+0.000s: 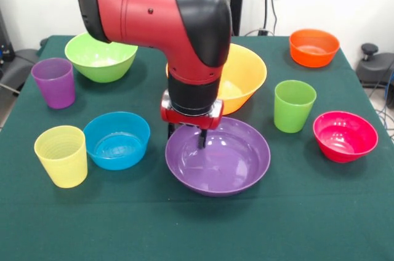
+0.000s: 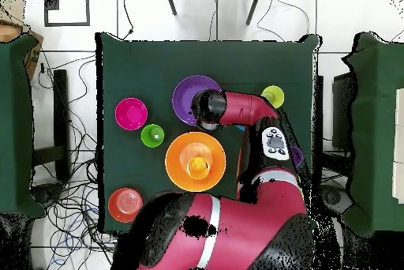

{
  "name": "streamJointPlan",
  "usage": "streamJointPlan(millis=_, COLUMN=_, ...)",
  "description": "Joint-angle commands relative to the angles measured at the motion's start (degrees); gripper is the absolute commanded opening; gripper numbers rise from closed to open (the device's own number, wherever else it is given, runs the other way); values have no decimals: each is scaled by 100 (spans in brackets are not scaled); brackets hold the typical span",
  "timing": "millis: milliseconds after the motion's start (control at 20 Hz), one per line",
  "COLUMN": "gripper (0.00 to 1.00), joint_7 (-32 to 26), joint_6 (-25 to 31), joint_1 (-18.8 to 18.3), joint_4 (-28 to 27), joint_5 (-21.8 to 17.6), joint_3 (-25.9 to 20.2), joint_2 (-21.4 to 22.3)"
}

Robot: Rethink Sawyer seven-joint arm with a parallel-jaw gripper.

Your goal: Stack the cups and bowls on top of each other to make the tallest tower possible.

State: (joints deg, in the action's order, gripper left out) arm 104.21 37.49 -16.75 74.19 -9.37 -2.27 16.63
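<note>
showing six bowls (image 1: 218, 157) and four cups (image 1: 61, 156) on table (image 1: 197, 224)

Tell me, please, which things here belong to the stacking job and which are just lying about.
Job: purple bowl, orange-yellow bowl, light green bowl, blue bowl, pink-red bowl, orange-red bowl; purple cup, yellow cup, green cup, orange-yellow cup; gripper.
Lying about: floor cables, side tables.

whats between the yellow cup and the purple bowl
The blue bowl sits between the yellow cup and the purple bowl, seen in the front view.
</note>
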Motion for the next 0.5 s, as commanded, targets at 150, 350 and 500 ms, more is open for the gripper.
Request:
streamJointPlan(millis=150, gripper=100, joint_7=-506, joint_6=-318, joint_1=-252, joint_4=376, joint_5=-118, joint_3=-1122, joint_2=-462)
streamJointPlan(millis=350, gripper=100, joint_7=-460, joint_6=-251, joint_1=-288, joint_4=368, joint_5=-165, joint_3=-1170, joint_2=-445)
streamJointPlan(millis=500, gripper=100, joint_7=-464, joint_6=-120, joint_1=-232, joint_4=282, joint_5=-228, joint_3=-1120, joint_2=-443)
